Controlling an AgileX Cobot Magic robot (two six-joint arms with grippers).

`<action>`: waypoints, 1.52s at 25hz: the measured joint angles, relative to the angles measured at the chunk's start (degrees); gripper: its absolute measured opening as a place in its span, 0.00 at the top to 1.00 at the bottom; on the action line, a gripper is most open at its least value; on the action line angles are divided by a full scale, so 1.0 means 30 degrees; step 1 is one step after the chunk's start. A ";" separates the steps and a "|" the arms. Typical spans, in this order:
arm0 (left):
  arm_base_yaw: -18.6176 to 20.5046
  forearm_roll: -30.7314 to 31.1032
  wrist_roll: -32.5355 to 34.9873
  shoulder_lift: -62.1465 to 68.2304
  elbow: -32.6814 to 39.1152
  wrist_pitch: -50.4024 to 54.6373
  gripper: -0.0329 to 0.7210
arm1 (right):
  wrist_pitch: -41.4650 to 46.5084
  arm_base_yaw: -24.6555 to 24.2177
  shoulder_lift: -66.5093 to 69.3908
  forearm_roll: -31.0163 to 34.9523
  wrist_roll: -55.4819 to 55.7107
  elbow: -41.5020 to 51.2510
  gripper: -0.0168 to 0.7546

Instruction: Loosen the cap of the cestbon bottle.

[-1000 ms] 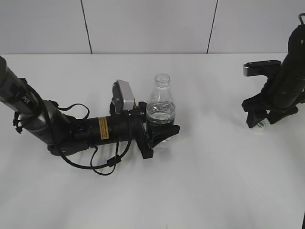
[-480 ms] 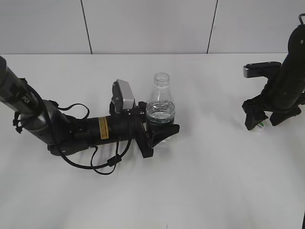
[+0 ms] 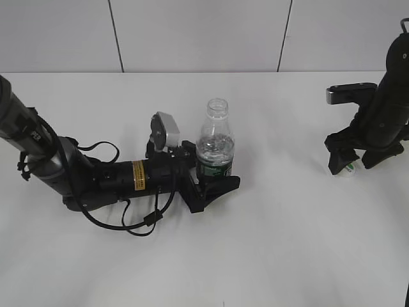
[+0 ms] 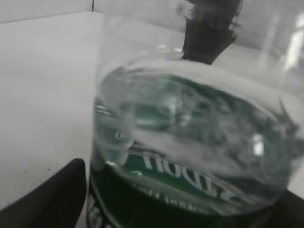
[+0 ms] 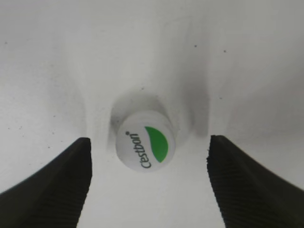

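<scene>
The cestbon bottle (image 3: 215,144) stands upright at the table's middle, its neck open with no cap on it. My left gripper (image 3: 215,181) lies low along the table and is opening around the bottle's lower body at the green label. The bottle fills the left wrist view (image 4: 190,142), with one dark finger (image 4: 52,199) beside it. The white cap (image 3: 349,168) with its green leaf mark lies on the table at the right. My right gripper (image 3: 349,164) hangs just above it, open. In the right wrist view the cap (image 5: 145,140) sits free between the spread fingers of the gripper (image 5: 148,190).
The white table (image 3: 287,243) runs back to a pale panelled wall. The left arm's body and cables (image 3: 102,179) lie across the table's left part. The right arm (image 3: 383,109) stands at the right edge.
My left gripper has shifted slightly with the bottle, and the green label now shows above the jaws. My right gripper has opened a little wider over the cap.
</scene>
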 joint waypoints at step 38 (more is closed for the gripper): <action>0.0064 -0.1318 -0.5892 -1.1129 0.0216 0.6928 0.19 | 0.0130 0.0000 0.0000 0.0212 -0.0011 0.0000 0.23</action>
